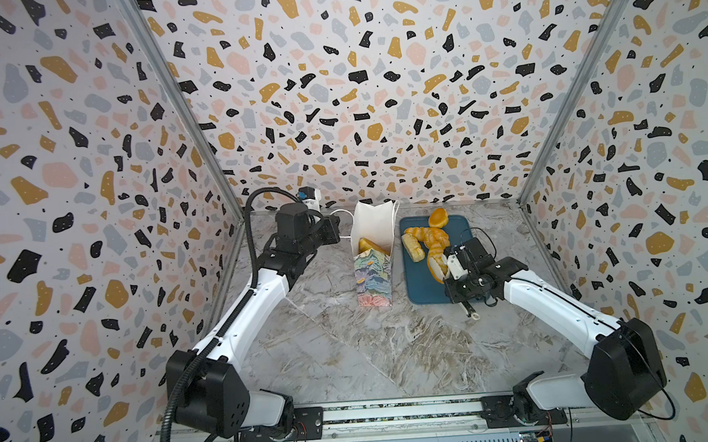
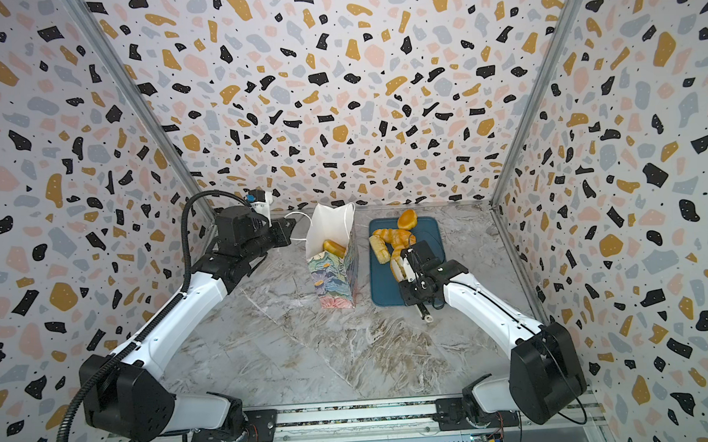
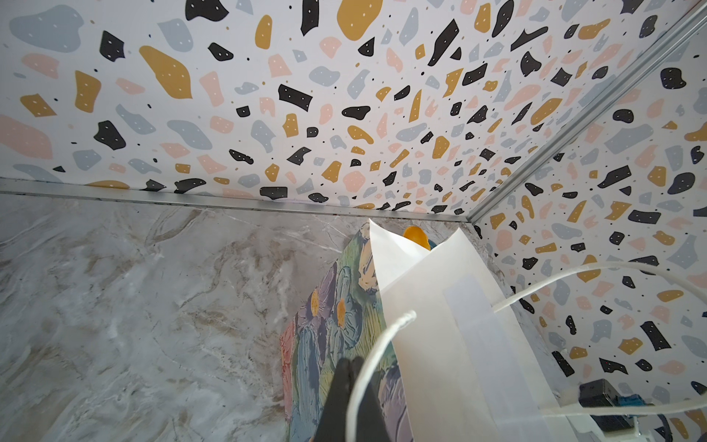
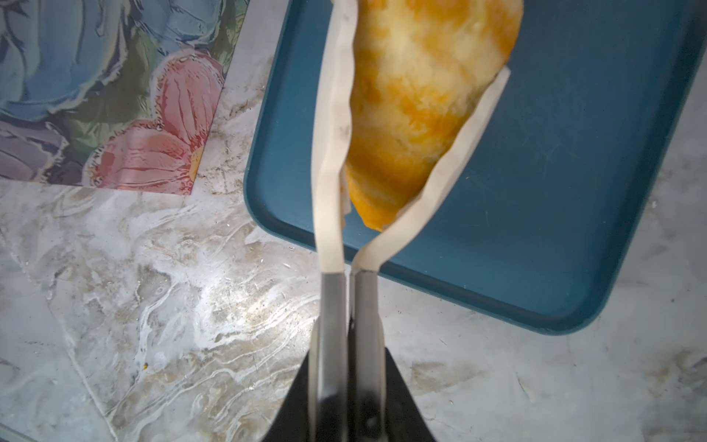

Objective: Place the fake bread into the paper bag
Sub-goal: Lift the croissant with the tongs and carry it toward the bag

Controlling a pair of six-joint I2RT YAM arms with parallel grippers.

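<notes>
The paper bag (image 1: 373, 271) (image 2: 332, 273) stands open on the marble table, with one golden bread (image 1: 370, 245) (image 2: 334, 248) inside. My left gripper (image 1: 338, 229) (image 3: 349, 363) is at the bag's left, shut on its white cord handle (image 3: 382, 336). My right gripper (image 1: 453, 281) (image 4: 350, 344) is shut on a pair of tongs (image 4: 333, 153). The tongs pinch a fake bread (image 1: 435, 263) (image 4: 421, 95) just above the teal tray (image 1: 418, 285) (image 4: 574, 191). In both top views a round bun (image 1: 438, 216), a croissant (image 1: 434, 236) and a pale ridged loaf (image 1: 412, 247) lie on the tray.
Terrazzo-patterned walls close in the table at the back and both sides. The tray lies just right of the bag, with a narrow strip of marble (image 4: 237, 126) between them. Open marble table (image 1: 351, 355) stretches in front of both.
</notes>
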